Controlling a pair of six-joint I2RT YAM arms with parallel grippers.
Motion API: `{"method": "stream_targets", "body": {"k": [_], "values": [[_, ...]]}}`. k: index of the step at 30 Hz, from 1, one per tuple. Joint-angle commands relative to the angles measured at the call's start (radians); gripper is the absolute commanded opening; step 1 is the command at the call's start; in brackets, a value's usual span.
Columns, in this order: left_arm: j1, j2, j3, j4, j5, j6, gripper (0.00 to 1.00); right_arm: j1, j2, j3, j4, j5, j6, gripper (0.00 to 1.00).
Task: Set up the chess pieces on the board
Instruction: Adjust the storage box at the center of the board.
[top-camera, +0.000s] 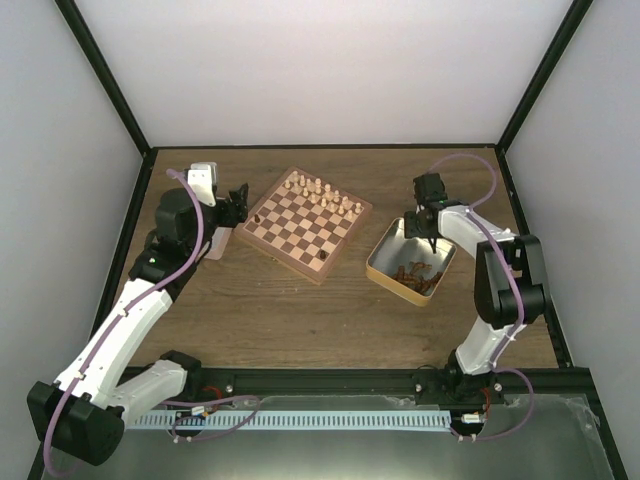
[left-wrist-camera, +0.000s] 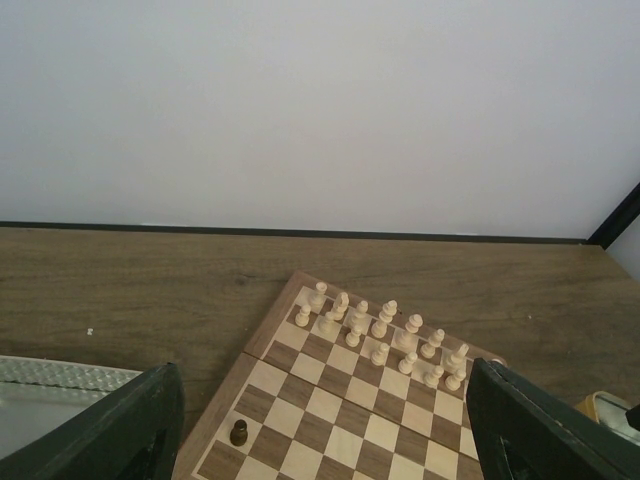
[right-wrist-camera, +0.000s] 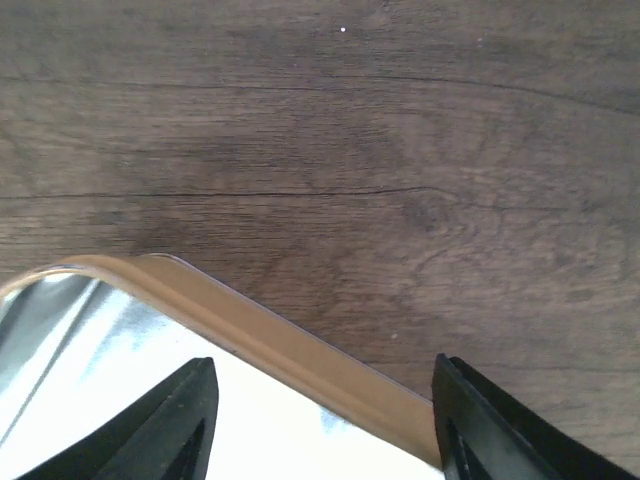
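- board (top-camera: 305, 228) sits cornerwise in the middle of the bench (top-camera: 300, 320); pale pieces (left-wrist-camera: 385, 330) stand in two rows along its far side.
- dark pieces (top-camera: 415, 272) mostly lie heaped in a tin (top-camera: 378, 245) just right of the board.
- lone dark piece (left-wrist-camera: 239, 432) stands on a square by the board's left corner; another stands near the near corner.
- right claw (right-wrist-camera: 322, 360) hangs over the tin's rim, jaws apart, nothing between them.
- left claw (left-wrist-camera: 322, 365) is beside the board's left corner, jaws wide, holding nothing.
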Motion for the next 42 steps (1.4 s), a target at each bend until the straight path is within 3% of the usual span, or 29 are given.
{"method": "stream_targets", "body": {"k": [1,7,13,17,35,40,42], "values": [[0.003,-0.003,-0.011,0.01,0.0,0.015,0.79,-0.011,0.038,0.046,-0.008,-0.017,-0.006,0.57],[0.004,-0.006,-0.01,0.008,0.0,0.015,0.79,-0.037,0.064,0.065,-0.046,0.002,0.069,0.42],[0.003,-0.007,-0.012,0.008,0.003,0.014,0.79,-0.048,0.022,0.022,-0.064,0.01,0.133,0.4],[0.005,-0.008,-0.014,0.006,0.003,0.014,0.79,-0.048,-0.025,-0.017,-0.089,0.018,0.184,0.32],[0.003,-0.014,-0.018,0.005,0.008,0.009,0.79,-0.048,-0.34,-0.356,-0.092,-0.038,0.628,0.06],[0.004,-0.013,-0.018,0.004,0.011,0.009,0.79,-0.048,-0.412,-0.437,-0.083,-0.057,0.77,0.09],[0.004,-0.014,-0.018,0.005,0.008,0.009,0.79,-0.048,-0.433,-0.442,-0.083,-0.05,0.774,0.2]]}}
